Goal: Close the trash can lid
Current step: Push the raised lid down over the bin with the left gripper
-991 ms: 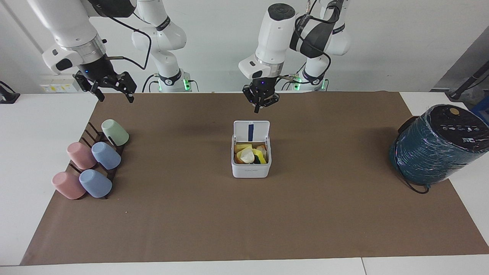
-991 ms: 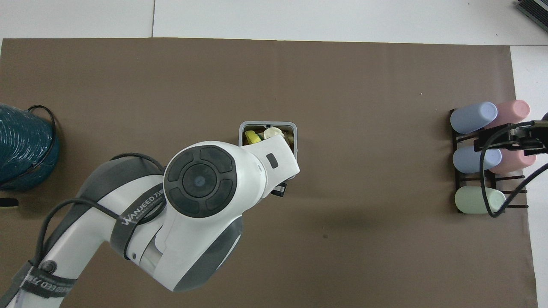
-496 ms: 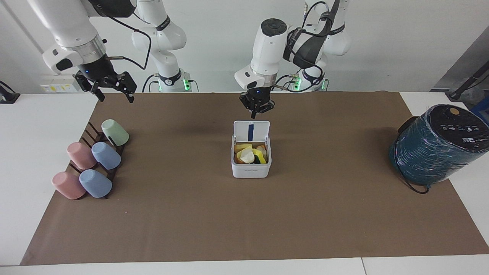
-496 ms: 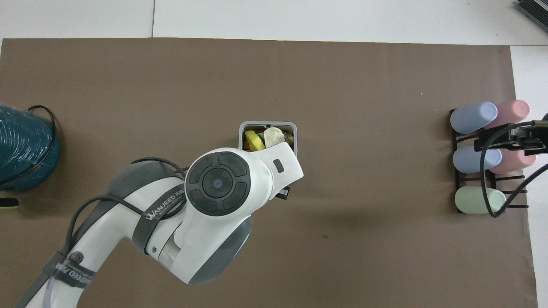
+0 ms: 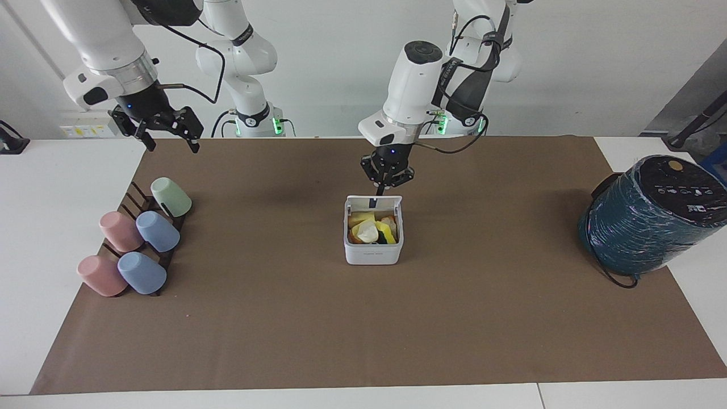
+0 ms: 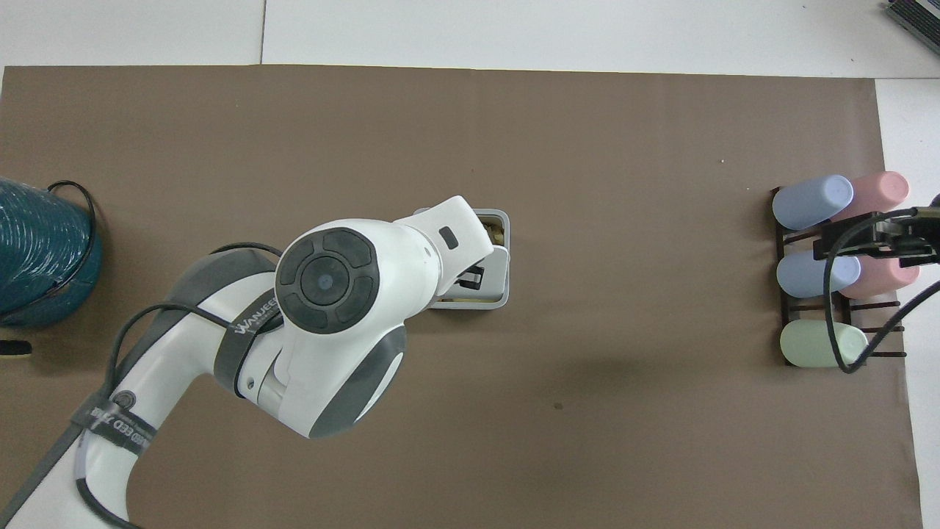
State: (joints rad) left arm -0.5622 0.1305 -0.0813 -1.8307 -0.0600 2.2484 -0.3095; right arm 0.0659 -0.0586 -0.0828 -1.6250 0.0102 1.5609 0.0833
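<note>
Left pincer (image 5: 381, 186) clenched, tips at the lid (image 5: 374, 201), which is tipped partway over the trash can (image 5: 373, 247) mid-counter. Push down and forward evenly until it seats, minding scraps sticking up. Right pincer (image 5: 168, 135) released, waiting over cup rack (image 5: 149, 232). Brown mat (image 5: 363, 329) on white counter (image 5: 34, 238), plain wall.

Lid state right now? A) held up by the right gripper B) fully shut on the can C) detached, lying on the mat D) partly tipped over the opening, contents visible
D: the lid leans over the trash can, yellow scraps visible inside, with the left gripper at its top edge.
</note>
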